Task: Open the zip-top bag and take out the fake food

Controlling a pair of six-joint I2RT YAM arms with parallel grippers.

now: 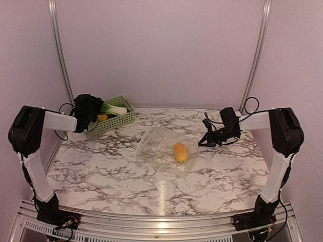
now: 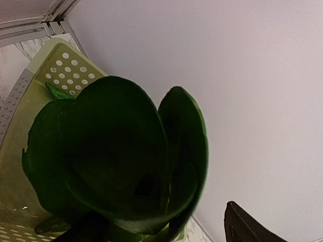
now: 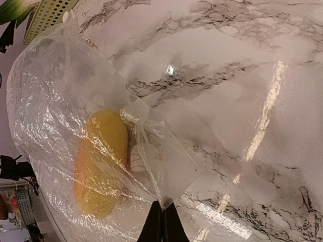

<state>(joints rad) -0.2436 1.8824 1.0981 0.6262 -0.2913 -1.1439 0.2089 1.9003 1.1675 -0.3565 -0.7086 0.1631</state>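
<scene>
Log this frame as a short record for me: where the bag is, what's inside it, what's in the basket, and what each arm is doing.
bag: zip-top bag lying mid-table, clear film crumpled
in bag: one yellow-orange fake food piece
basket: light green basket at left rear, with a yellow piece inside
left gripper: left gripper over the basket, at a green-and-white leafy vegetable; whether the jaws grip it is unclear
right gripper: right gripper with jaws shut, pinching the bag's edge

Bright, even, w/ glare on table (image 1: 161,194).
</scene>
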